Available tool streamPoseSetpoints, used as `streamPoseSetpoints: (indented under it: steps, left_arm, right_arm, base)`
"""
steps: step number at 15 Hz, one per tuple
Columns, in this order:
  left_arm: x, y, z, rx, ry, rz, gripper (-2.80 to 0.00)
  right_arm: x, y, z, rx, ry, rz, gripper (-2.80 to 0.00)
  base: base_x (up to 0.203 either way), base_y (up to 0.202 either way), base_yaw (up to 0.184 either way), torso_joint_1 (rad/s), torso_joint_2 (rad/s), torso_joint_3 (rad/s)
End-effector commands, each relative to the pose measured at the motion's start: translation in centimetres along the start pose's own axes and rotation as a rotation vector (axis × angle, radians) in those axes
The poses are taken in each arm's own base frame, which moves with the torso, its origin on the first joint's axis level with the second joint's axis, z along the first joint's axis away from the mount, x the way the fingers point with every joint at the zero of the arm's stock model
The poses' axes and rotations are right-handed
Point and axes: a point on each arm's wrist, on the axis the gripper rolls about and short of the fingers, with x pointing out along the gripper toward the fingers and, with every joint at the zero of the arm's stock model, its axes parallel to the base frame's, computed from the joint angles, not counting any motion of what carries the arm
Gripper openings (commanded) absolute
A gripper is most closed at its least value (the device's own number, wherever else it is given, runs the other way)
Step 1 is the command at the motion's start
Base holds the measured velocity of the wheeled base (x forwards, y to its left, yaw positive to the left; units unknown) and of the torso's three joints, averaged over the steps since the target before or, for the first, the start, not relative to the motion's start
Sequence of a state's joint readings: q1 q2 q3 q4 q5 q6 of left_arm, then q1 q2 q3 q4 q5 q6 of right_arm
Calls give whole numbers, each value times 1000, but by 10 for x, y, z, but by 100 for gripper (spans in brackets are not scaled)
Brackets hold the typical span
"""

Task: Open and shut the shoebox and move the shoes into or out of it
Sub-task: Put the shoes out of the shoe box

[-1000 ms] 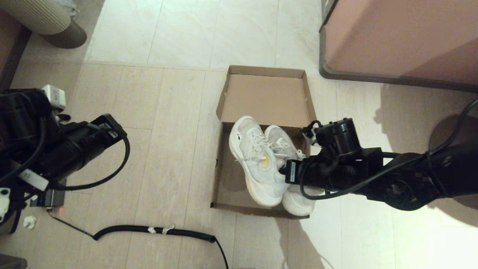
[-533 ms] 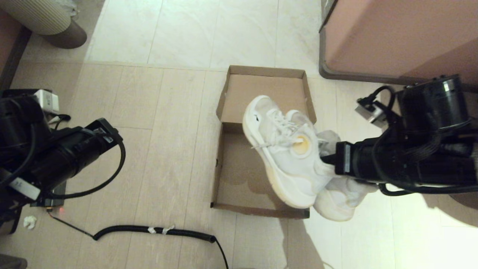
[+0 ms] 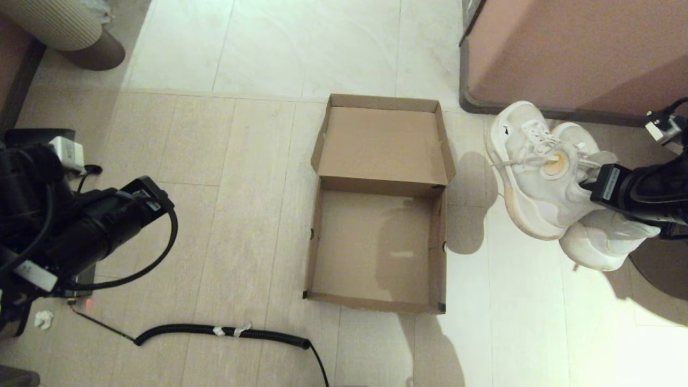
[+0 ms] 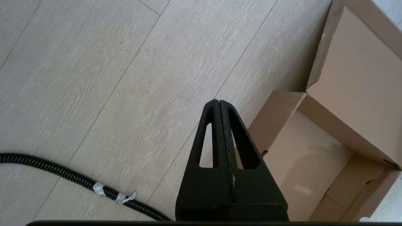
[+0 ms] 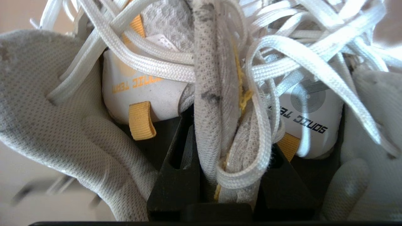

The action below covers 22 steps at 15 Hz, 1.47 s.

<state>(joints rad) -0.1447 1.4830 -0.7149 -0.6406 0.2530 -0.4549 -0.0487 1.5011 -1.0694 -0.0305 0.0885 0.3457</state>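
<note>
The brown cardboard shoebox (image 3: 328, 252) lies on the floor with its lid (image 3: 382, 142) flipped back flat, and nothing is inside it. To the right of the box, above the floor, hang the two white sneakers (image 3: 540, 177), with my right gripper (image 3: 591, 185) shut on them. In the right wrist view its black fingers (image 5: 176, 175) clamp both shoes' inner collars (image 5: 216, 103) and a lace loop. My left gripper (image 4: 219, 105) hangs shut and empty above the floor, left of the box (image 4: 314, 163).
A large pinkish cabinet (image 3: 575, 54) stands at the back right, close behind the shoes. A black coiled cable (image 3: 226, 331) lies on the floor at the front left. A striped round object (image 3: 64, 27) sits at the back left.
My right arm has lifted both sneakers out of the shoebox and carried them rightwards, beyond the box's right wall. The box now stands empty. The left arm has barely moved.
</note>
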Motion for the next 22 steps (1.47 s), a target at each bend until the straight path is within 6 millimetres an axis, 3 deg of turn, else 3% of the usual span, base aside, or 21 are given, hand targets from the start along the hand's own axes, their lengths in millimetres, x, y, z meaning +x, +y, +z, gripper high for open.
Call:
streamPoseSetpoints:
  steps: [1,5,11,17,22]
  left_arm:
    - [7,1,-6,3,21,13,-280]
    - [6,1,-6,-3,26,-2,-280]
    - [7,2,-8,-1,34,1,-280]
    - [7,4,-10,-1,38,10,-280]
    - [6,13,-10,-4,47,25,-280]
  right_arm:
    - [44,-30,-2,24,-4,-79,-280]
    - [109,-77,-13,39,-76,-198,-280]
    - [192,-131,-38,-47,-196,-210,-280]
    - [234,-151,-46,-85,-285,-136,-280]
    - [244,-154,-44,-91,-305,-134,-280]
  base:
    - [0,0,0,0,0,0]
    - [0,0,0,0,0,0]
    - [0,0,0,0,0,0]
    - [0,0,0,0,0,0]
    - [0,0,0,0,0,0]
